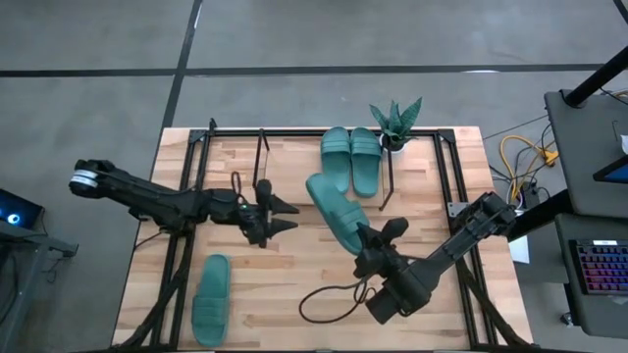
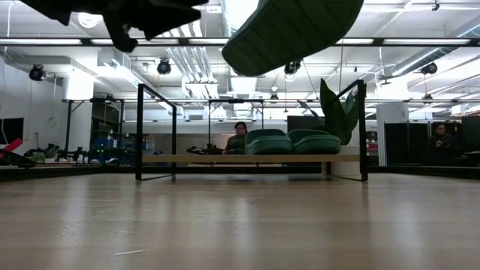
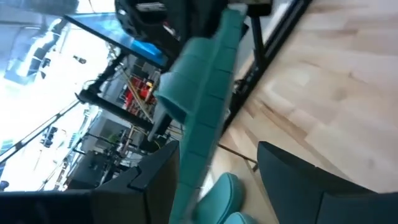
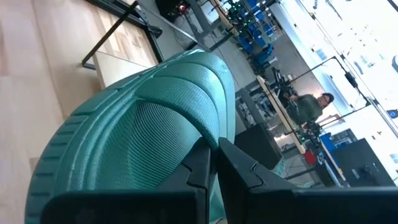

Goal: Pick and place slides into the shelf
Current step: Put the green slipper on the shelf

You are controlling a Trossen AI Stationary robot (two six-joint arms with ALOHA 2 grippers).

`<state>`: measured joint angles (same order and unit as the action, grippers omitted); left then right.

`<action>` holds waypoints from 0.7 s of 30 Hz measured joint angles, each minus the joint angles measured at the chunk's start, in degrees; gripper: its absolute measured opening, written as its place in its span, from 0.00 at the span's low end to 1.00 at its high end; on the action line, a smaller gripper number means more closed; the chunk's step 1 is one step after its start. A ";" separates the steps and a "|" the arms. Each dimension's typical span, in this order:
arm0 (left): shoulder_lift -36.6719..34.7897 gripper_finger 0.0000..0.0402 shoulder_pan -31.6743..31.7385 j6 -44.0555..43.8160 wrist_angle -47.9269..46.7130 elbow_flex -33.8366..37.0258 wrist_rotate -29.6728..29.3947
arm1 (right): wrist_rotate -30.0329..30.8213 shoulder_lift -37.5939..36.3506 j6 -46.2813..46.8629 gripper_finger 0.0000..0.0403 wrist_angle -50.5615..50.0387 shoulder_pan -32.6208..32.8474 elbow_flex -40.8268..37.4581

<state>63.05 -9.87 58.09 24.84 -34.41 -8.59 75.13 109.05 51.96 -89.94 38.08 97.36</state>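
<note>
My right gripper (image 1: 378, 235) is shut on one teal slide (image 1: 334, 211) and holds it in the air over the table's middle, in front of the shelf (image 2: 225, 158). Two slides (image 1: 350, 159) lie side by side on the right part of the shelf's board. Another slide (image 1: 211, 299) lies flat on the table near the near left corner. My left gripper (image 1: 287, 216) is open and hovers just left of the held slide, touching nothing. In the left wrist view the held slide (image 3: 205, 106) shows edge-on beyond the open fingers. My right gripper pinches the slide between its two fingers at the end toward the table's near edge (image 4: 186, 146); the fingers themselves hide the exact spot. It comes slanting from the near right, along the slide's length. The slide is lifted clear and tilted, its far end (image 2: 247, 49) lower.
A spiky potted plant (image 1: 395, 123) stands at the shelf's right end. A black cable (image 1: 329, 299) loops in the air beside the right arm. Black frame rods (image 1: 446, 172) run along the table's sides. The shelf's left part (image 2: 187, 158) is bare board. A person (image 2: 238, 136) sits behind the table.
</note>
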 joint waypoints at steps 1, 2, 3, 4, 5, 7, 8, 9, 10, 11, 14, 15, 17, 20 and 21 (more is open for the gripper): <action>1.01 0.50 0.00 0.78 -0.17 -0.55 -0.57 | 0.00 -0.17 -0.03 0.03 0.11 -0.13 0.00; 2.13 0.50 -0.04 1.82 0.27 -1.20 -1.63 | 0.02 -0.40 -0.05 0.03 0.17 -0.27 0.00; 3.16 0.50 -0.09 2.73 0.46 -1.83 -3.05 | 0.00 -0.50 -0.20 0.03 0.19 -0.28 0.00; 4.19 0.50 -0.09 3.64 0.22 -2.46 -4.85 | 0.00 -0.54 -0.17 0.03 0.25 -0.40 0.00; 5.31 0.50 -0.05 4.16 0.22 -3.28 -6.50 | 0.00 -0.54 -0.17 0.03 0.24 -0.54 0.00; 7.18 0.50 -0.03 4.46 0.35 -4.84 -9.19 | -0.03 -0.54 -0.17 0.03 0.28 -0.60 -0.04; 7.90 0.50 0.01 4.73 0.27 -5.45 -9.88 | -0.04 -0.54 -0.17 0.03 0.27 -0.63 -0.06; 8.61 0.50 0.02 5.34 0.34 -6.15 -9.96 | -0.04 -0.54 -0.19 0.03 0.28 -0.65 -0.09; 9.37 0.50 0.00 6.35 0.65 -6.73 -9.97 | -0.04 -0.54 -0.36 0.03 0.27 -0.65 -0.09; 10.13 0.50 0.00 7.82 0.61 -7.27 -9.97 | -0.04 -0.54 -0.59 0.03 0.26 -0.64 -0.11; 12.90 0.50 0.04 11.45 0.39 -9.20 -10.68 | -0.04 -0.54 -1.27 0.03 0.41 -0.61 -0.11; 13.74 0.50 0.10 11.94 0.23 -9.86 -11.62 | -0.04 -0.54 -1.48 0.03 0.43 -0.60 -0.11; 15.37 0.50 0.19 12.67 0.38 -11.40 -13.82 | -0.05 -0.54 -1.66 0.03 0.47 -0.60 -0.11; 17.25 0.50 0.44 13.41 0.24 -13.17 -16.53 | -0.07 -0.54 -1.69 0.03 0.47 -0.60 -0.13; 17.79 0.50 0.55 13.41 0.24 -13.55 -16.79 | -0.07 -0.54 -1.91 0.03 0.49 -0.60 -0.13</action>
<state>80.84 -9.32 71.50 25.08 -47.96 -25.38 75.07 108.51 50.05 -89.45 37.47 97.23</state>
